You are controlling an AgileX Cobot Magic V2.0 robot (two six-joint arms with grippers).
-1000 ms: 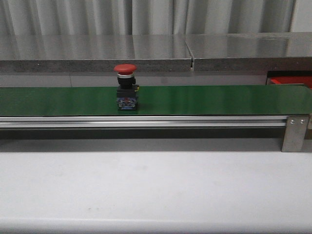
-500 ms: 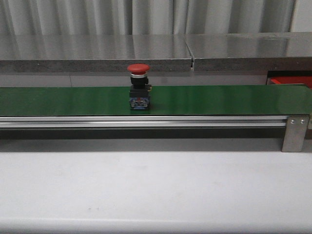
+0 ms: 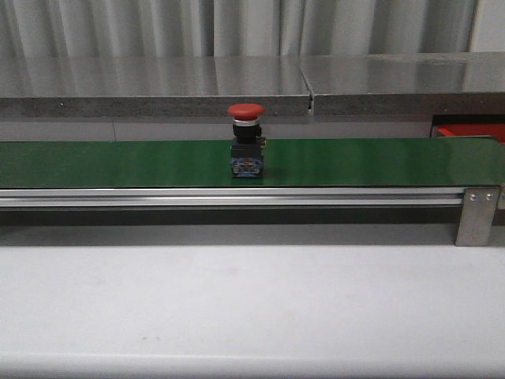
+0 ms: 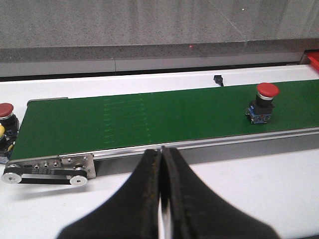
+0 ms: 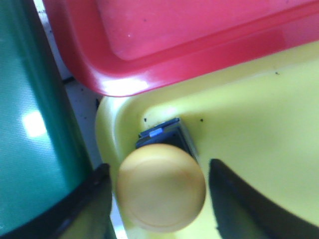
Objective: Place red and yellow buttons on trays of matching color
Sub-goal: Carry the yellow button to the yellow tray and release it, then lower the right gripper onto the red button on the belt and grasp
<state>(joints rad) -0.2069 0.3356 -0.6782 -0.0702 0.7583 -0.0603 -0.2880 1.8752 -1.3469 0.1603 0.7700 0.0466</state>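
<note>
A red button (image 3: 246, 144) with a domed cap on a black and blue body stands upright on the green belt (image 3: 118, 162), near its middle. The left wrist view shows the same red button (image 4: 263, 97) far off to one side of my left gripper (image 4: 162, 152), which is shut on nothing above the white table. A yellow button (image 5: 161, 186) stands in a corner of the yellow tray (image 5: 249, 124). My right gripper (image 5: 159, 169) is open around it, with a gap on each side. The red tray (image 5: 174, 45) lies beside the yellow one.
Another red button (image 4: 5, 110) sits past the belt's (image 4: 149, 117) roller end, with a yellow part just below it. A small black object (image 4: 217, 79) lies behind the belt. The red tray's edge (image 3: 472, 132) shows at the belt's right end. A steel shelf runs behind.
The red button has travelled to the right along the belt, still upright. Nothing else in the front view has moved.
</note>
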